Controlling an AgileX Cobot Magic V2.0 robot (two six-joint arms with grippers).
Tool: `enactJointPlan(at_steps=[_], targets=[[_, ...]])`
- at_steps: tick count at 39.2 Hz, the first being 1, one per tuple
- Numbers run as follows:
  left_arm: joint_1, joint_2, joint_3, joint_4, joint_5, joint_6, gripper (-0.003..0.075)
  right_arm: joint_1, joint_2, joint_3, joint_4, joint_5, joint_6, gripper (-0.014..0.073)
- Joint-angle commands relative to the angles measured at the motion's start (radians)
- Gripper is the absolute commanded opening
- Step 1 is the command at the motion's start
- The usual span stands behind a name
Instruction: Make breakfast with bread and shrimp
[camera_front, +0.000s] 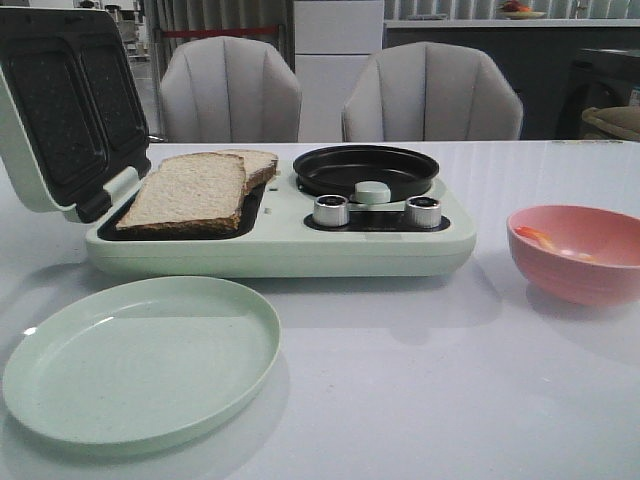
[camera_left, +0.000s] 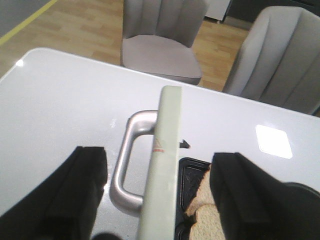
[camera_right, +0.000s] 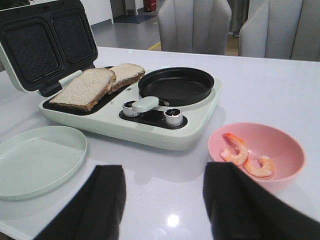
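Glossy white surface carries a mint-green breakfast maker with its waffle-textured lid raised. Two square, porous bread slices overlap on its dark tray beside a round black pan. Curled shrimp lie in a smooth pink bowl. Left end effector and right end effector both gape, holding nothing.

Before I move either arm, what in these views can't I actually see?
- Shrimp: front view shows only an orange sliver; the pink bowl rim hides the rest.
- Bread: left wrist view, mostly hidden by the open lid and a finger.
- Both arms: absent from front view.
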Motion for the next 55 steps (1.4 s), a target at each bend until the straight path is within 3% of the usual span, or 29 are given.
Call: enactJointPlan(at_steps=[1, 10, 24, 28, 31, 38, 42, 55], targets=[[0.091, 0.035, -0.080, -0.245, -0.058, 0.152, 0.0511, -0.003, 0.008, -0.027, -0.002, -0.092, 0.001, 0.0458], [0.289, 0.155, -0.136, -0.818, 0.041, 0.605, 0.0511, -0.003, 0.008, -0.027, -0.002, -0.092, 0.001, 0.0458], [0.416, 0.344, -0.136, -1.402, 0.300, 1.011, 0.0511, -0.003, 0.008, -0.027, -0.002, -0.092, 0.001, 0.0458], [0.416, 0.394, -0.136, -1.415, 0.333, 1.046, 0.0506, -0.003, 0.008, -0.027, -0.002, -0.092, 0.001, 0.0458], [0.416, 0.416, -0.136, -1.420, 0.350, 1.046, 0.0453, -0.003, 0.008, -0.027, -0.002, -0.092, 0.001, 0.0458], [0.416, 0.446, -0.136, -1.428, 0.364, 1.046, 0.0206, -0.003, 0.008, -0.027, -0.002, -0.092, 0.001, 0.0458], [0.412, 0.454, -0.136, -1.448, 0.392, 1.067, 0.0111, -0.003, 0.008, -0.027, -0.002, -0.092, 0.001, 0.0458], [0.286, 0.454, -0.136, -1.450, 0.390, 1.091, 0.0114, -0.003, 0.008, -0.027, -0.002, -0.092, 0.001, 0.0458]])
